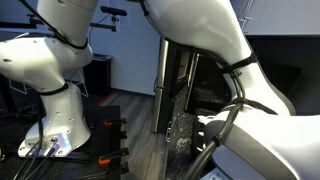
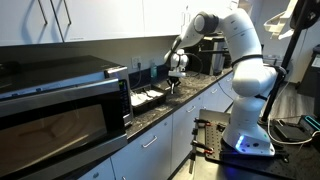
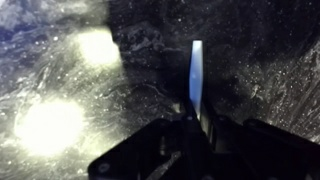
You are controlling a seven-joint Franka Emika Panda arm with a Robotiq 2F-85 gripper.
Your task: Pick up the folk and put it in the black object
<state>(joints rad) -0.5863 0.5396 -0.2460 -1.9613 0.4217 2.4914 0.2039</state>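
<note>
In the wrist view my gripper [image 3: 197, 125] is shut on the fork [image 3: 196, 75]. A slim, pale bluish strip of the fork sticks out past the fingertips, over the dark speckled counter [image 3: 260, 60]. In an exterior view the gripper [image 2: 176, 72] hangs just above the counter [image 2: 195, 92], a little to the right of a black tray-like object [image 2: 148, 98] that holds white items. The fork is too small to make out there. The remaining exterior view is mostly blocked by the white arm [image 1: 215, 40], and shows neither fork nor black object.
A microwave [image 2: 60, 105] stands on the counter at the left, with white cabinets [image 2: 100, 20] above. Dark appliances [image 2: 205, 55] sit at the counter's far end behind the gripper. The robot's base [image 2: 245, 130] stands on a raised black plate in front of the counter.
</note>
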